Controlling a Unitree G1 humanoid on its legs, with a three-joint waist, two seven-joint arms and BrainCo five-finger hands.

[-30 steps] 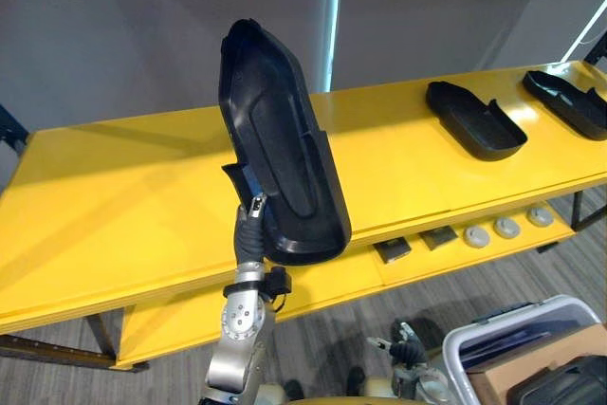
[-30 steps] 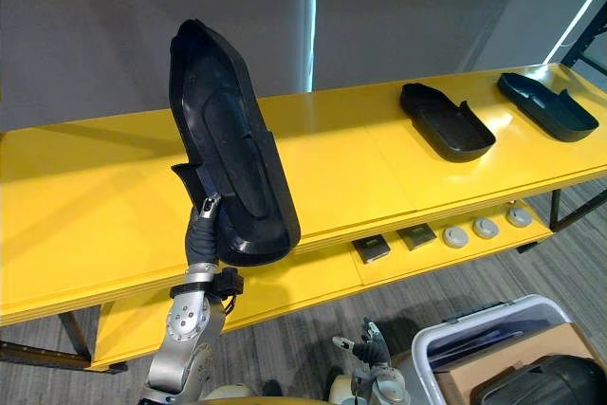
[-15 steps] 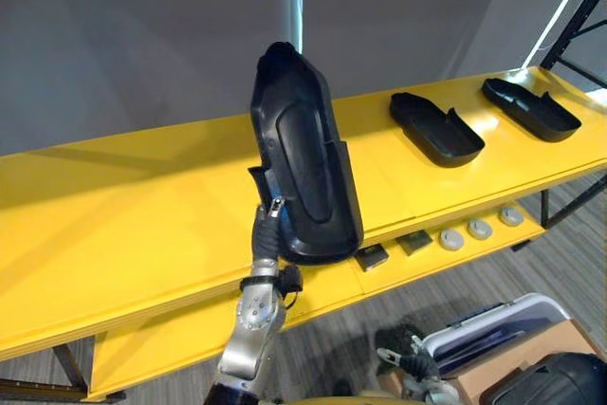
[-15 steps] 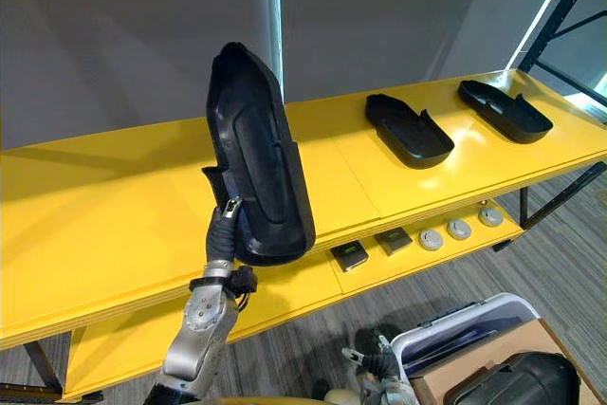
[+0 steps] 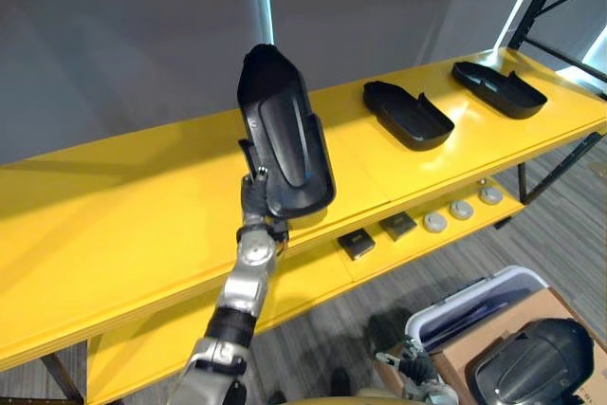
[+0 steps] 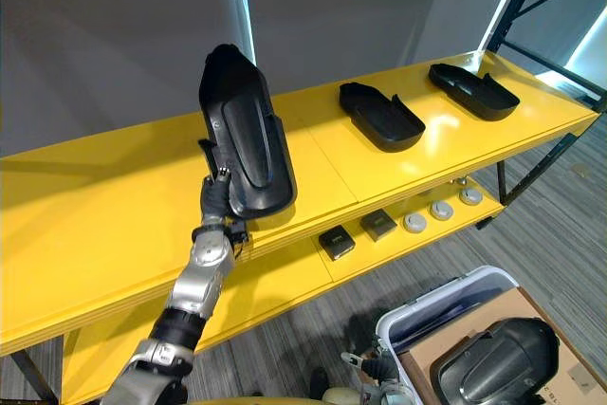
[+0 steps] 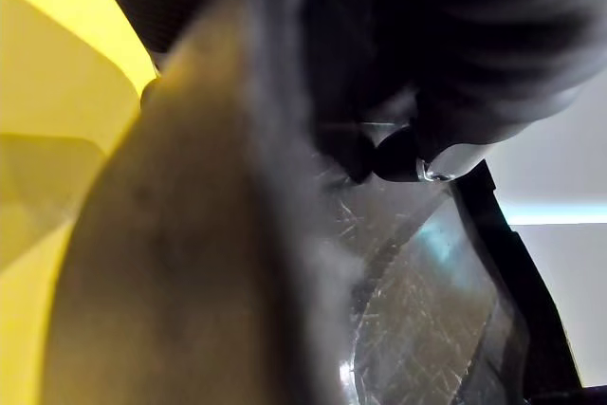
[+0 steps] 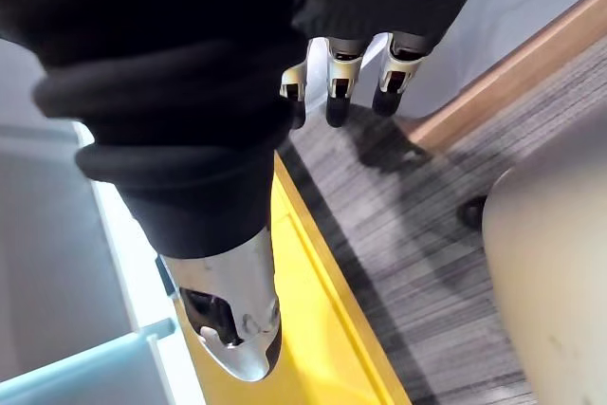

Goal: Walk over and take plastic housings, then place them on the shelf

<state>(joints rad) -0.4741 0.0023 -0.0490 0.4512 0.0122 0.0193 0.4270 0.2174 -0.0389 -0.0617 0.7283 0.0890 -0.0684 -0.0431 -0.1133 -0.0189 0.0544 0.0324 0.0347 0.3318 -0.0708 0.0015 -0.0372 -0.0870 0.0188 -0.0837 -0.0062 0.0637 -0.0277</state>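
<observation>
While the left hand (image 5: 254, 202), fingers curled round its lower edge, holds the plastic housing (image 5: 285, 135) nearly upright over the yellow shelf (image 5: 104, 215), the long axis must tip flat; the right hand (image 8: 340, 78) hangs slack, empty.

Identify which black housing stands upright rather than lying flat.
The held housing, gripped near its lower end by the left hand, upright over the shelf. The middle housing and end housing lie flat on the shelf.
</observation>
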